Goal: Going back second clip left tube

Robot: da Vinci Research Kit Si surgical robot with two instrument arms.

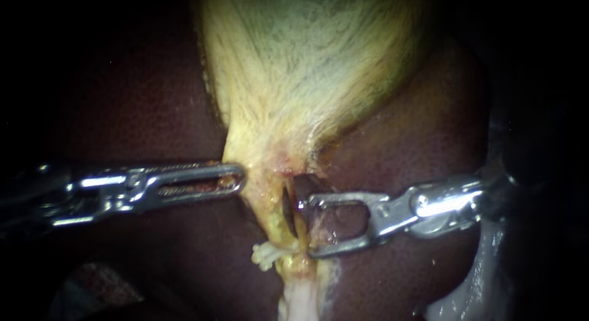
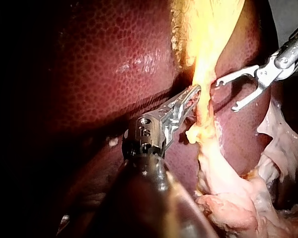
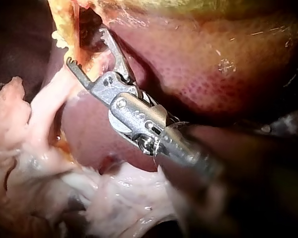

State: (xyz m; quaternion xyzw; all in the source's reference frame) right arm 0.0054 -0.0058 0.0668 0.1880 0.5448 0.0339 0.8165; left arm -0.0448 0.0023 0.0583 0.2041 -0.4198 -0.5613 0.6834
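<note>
The pale yellow gallbladder (image 1: 307,57) narrows downward into a yellowish tube (image 1: 270,213) lying on the dark liver (image 1: 153,100). My left instrument (image 1: 238,175) comes in level from the left, its jaws shut on the tube's left edge at the neck; the left wrist view shows the same grip (image 2: 194,91). Just right of the tube, my right instrument (image 1: 305,220) holds its jaws open with nothing gripped (image 2: 226,95) (image 3: 86,47). A dark gap (image 1: 287,209) seems to open in the tube by the upper jaw.
A frayed whitish shred (image 1: 267,255) hangs off the tube below the jaws. Pale loose tissue (image 3: 44,163) lies under and beside the right instrument. Liver surface (image 1: 429,131) surrounds the tube on both sides.
</note>
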